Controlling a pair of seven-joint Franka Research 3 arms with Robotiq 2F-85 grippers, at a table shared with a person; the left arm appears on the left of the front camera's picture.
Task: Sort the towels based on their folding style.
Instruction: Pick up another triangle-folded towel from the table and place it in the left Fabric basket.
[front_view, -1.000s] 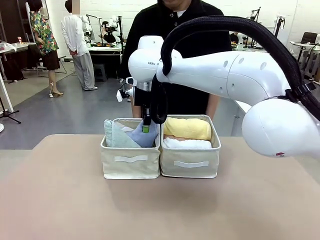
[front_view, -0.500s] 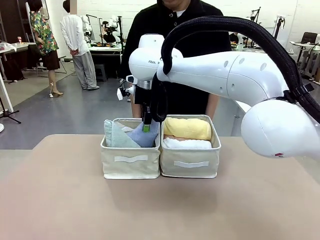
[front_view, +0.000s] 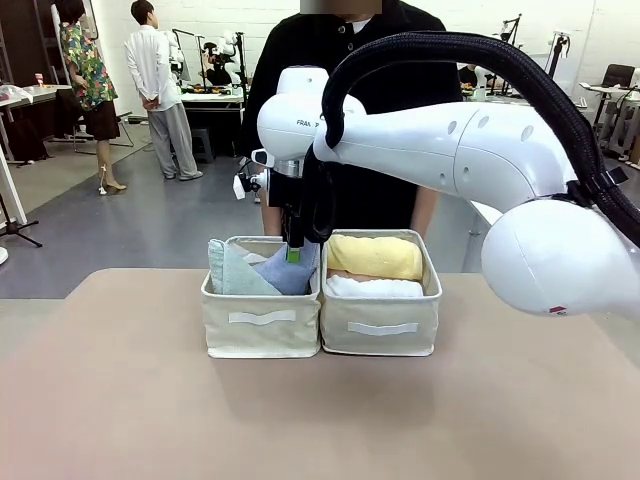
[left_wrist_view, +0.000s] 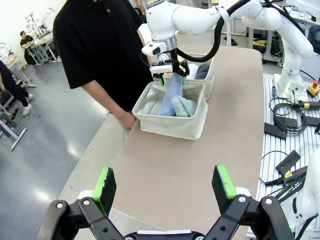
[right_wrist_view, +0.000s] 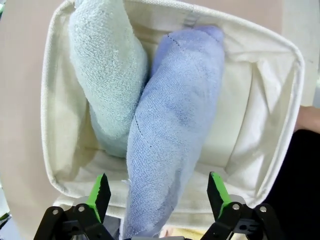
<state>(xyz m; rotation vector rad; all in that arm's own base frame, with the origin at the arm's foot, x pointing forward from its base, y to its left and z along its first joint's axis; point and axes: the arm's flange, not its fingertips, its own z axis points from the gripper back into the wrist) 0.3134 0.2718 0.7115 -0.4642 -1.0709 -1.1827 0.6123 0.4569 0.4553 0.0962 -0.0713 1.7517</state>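
your right gripper (right_wrist_view: 155, 192) hangs over the left bin (front_view: 261, 322) with its jaws spread wide and nothing clamped; in the right wrist view the blue towel (right_wrist_view: 172, 145) runs up between the green pads (right_wrist_view: 98, 190), free of both, its near end reaching back toward the palm. just beside it, on the far side from the person, lies the mint towel (right_wrist_view: 107, 65), and the two cone folds lean together inside the same bin. the next bin over (front_view: 382, 322), off to the gripper's side, holds the yellow roll (front_view: 375, 256) on top of the white roll (front_view: 375, 287); a dark roll (left_wrist_view: 202, 72) shows behind it in the left wrist view.

your left gripper (left_wrist_view: 165, 186) sits well back from the bins, jaws wide, empty, over bare table (front_view: 320, 420).

by the look of it this is the release step: the blue towel is dropped with its kind. no towel lies loose on the table, so sorting looks close to done. your next move calls for a straight lift, keeping the pads off the terry so the towel isn't dragged out.
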